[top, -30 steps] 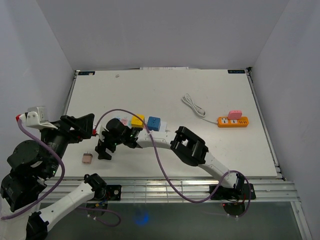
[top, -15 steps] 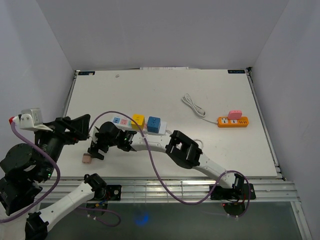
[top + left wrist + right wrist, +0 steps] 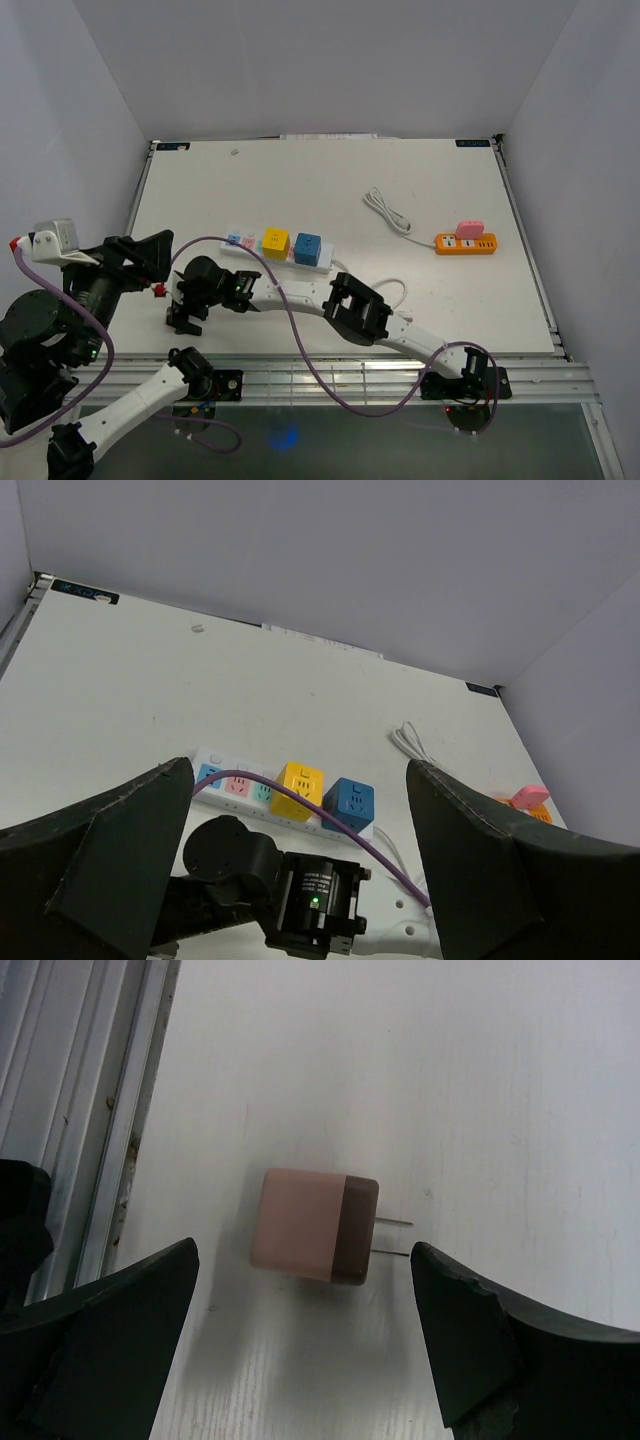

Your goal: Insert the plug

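- The pink-and-brown cube plug point(image 3: 315, 1225) lies on the white worktop point(image 3: 450, 1080) between the right fingers point(image 3: 100, 1360), touching neither.
- The right fingers and left fingers point(image 3: 110, 870) gape wide, empty.

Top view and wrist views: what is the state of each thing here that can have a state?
Plug: lying on its side, prongs free, not held.
White strip: yellow cube and blue cube plugged in, left sockets free.
Orange strip: pink adapter plugged in.
Left end effector: open, empty.
Right end effector: open, over the plug.
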You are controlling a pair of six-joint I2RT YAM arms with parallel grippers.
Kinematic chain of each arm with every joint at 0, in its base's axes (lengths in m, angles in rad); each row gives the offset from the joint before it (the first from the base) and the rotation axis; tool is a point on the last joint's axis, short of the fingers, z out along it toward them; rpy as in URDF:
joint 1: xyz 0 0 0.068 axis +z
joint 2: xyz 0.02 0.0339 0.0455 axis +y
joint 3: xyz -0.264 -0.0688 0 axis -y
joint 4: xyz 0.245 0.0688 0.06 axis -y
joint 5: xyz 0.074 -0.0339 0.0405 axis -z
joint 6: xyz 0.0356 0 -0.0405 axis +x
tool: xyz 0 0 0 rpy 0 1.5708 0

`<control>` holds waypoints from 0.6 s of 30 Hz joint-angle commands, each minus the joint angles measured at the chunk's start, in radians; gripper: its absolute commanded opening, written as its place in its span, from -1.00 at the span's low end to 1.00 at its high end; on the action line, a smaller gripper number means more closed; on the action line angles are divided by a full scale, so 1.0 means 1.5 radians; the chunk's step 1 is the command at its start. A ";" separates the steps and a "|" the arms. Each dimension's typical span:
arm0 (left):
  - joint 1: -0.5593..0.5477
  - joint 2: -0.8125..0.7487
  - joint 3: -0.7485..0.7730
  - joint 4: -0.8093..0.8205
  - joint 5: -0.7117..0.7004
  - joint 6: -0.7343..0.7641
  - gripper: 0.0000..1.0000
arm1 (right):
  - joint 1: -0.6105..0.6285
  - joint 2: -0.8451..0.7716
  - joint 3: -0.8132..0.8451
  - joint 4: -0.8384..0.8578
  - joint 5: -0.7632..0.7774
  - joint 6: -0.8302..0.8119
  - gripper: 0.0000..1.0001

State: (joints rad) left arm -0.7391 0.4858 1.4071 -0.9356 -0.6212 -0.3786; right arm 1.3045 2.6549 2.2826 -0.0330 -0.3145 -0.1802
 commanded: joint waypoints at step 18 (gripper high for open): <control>-0.046 -0.011 0.001 -0.011 -0.056 -0.001 0.96 | 0.024 0.036 0.052 -0.008 0.078 -0.013 0.71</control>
State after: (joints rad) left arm -0.7990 0.4683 1.4071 -0.9360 -0.6876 -0.3817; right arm 1.3266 2.6987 2.3325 -0.0731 -0.2256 -0.1814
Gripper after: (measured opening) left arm 0.978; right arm 0.873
